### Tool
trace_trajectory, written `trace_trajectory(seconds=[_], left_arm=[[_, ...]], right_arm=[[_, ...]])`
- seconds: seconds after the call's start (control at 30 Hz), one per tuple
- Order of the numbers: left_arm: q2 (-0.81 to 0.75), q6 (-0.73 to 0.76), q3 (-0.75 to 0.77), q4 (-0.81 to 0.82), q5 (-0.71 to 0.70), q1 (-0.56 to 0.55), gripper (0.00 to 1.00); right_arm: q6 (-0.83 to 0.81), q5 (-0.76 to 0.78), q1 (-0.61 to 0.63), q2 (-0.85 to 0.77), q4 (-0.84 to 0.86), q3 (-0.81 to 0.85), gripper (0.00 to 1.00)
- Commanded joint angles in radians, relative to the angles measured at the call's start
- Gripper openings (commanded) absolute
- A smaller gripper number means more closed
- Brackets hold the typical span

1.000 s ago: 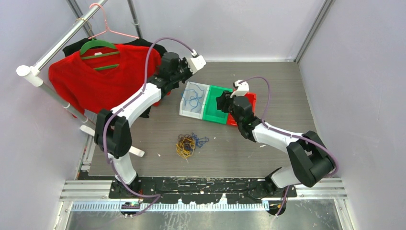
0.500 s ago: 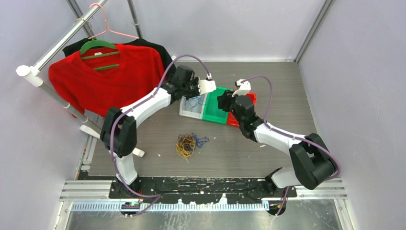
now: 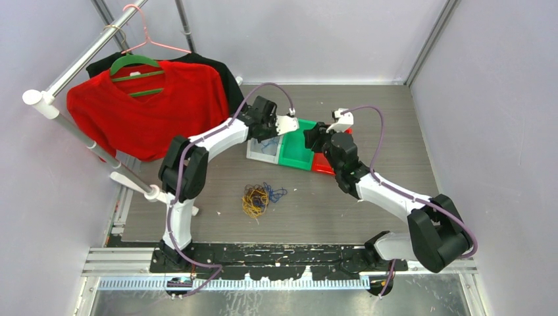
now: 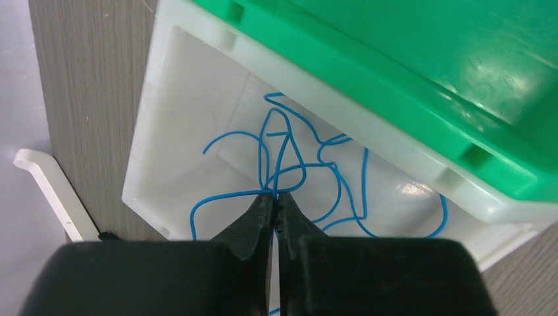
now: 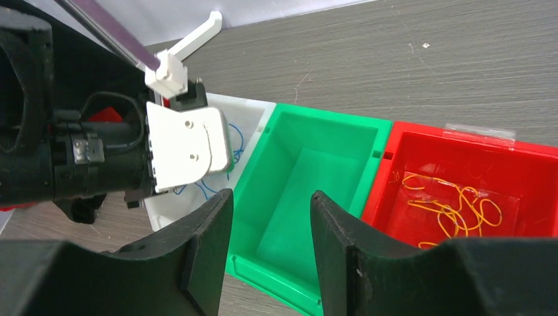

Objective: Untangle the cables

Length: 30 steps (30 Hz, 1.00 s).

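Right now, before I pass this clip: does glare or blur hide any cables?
Left wrist: white glare streaks on the green bin, yet the blue cables in the white bin read sharp. Right wrist: yellow cables crisp in the red bin; no blur. Top: even light, soft shadows, tangle small.

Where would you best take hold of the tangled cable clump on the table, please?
Pinch the blue loops straggling out of the clump's right edge in the top view, coming straight down from above: they lie flat on the table, clear of the dense yellow mass.
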Motion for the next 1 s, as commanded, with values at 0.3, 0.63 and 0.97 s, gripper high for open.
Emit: trace_trajectory(seconds=[0.3,0.63,0.97], left_arm=[[-0.151,-0.114,0.181,-0.346,0.138,0.019,0.59],[-0.272,-0.22,0.236,-0.546,0.25,0.08,0.79],[-0.422,-0.234,0.116,-0.795,0.361,0.084,0.81]], right_arm=[[-0.004,-0.126,-0.005,-0.043,-0.045,0.022,0.62],[0.054,-0.282,0.04,-0.024,-0.125,-0.011,0.63],[0.102,-0.19,0.303,0.16,-0.129,-0.026,0.64]])
